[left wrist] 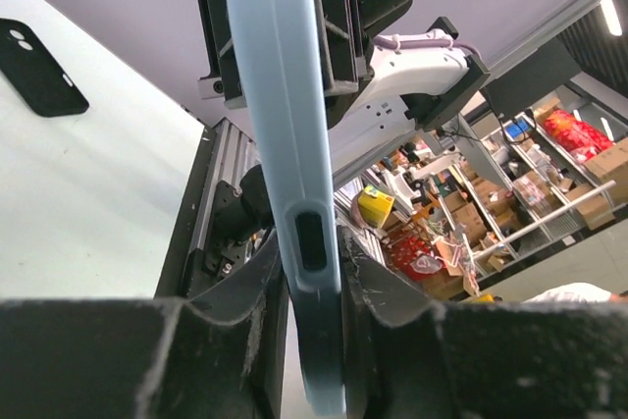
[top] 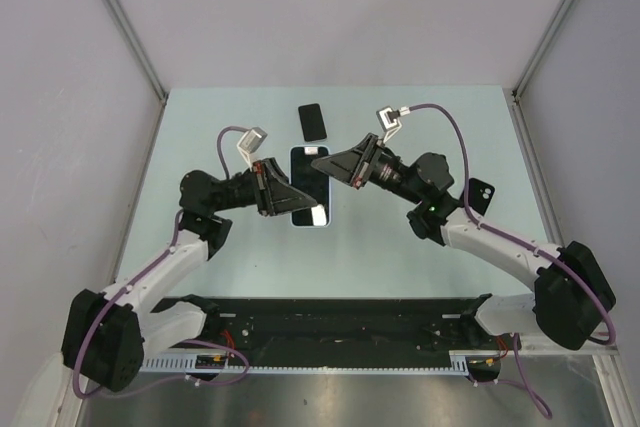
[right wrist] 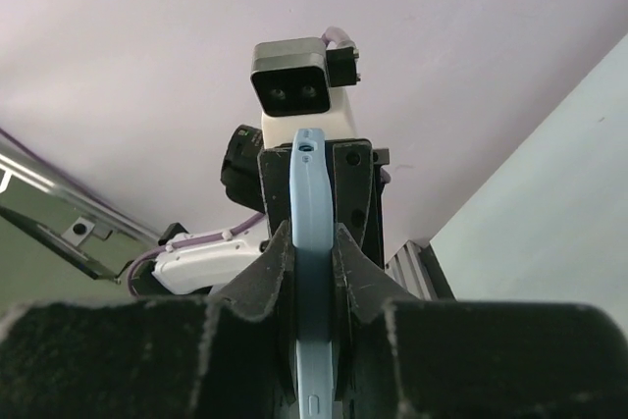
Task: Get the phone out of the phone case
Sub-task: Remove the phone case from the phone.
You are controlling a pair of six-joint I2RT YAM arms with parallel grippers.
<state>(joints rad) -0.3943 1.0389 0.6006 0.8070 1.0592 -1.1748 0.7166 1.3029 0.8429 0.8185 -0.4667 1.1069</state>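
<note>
Left gripper [top: 312, 210] and right gripper [top: 320, 161] both clamped on light-blue phone case [top: 312, 226], phone [top: 307, 185] inside, held above table [top: 380, 247]; black case [top: 313, 122] lay behind.

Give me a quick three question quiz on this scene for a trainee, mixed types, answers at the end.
1. True or false: the left gripper and right gripper both clamp the light blue cased phone.
2. The black phone-shaped item lies: A) in a gripper, B) on the table, untouched, C) under the cased phone.
3. Fill in: both wrist views see the cased phone ___-on.
Key: 1 true; 2 B; 3 edge.
</note>
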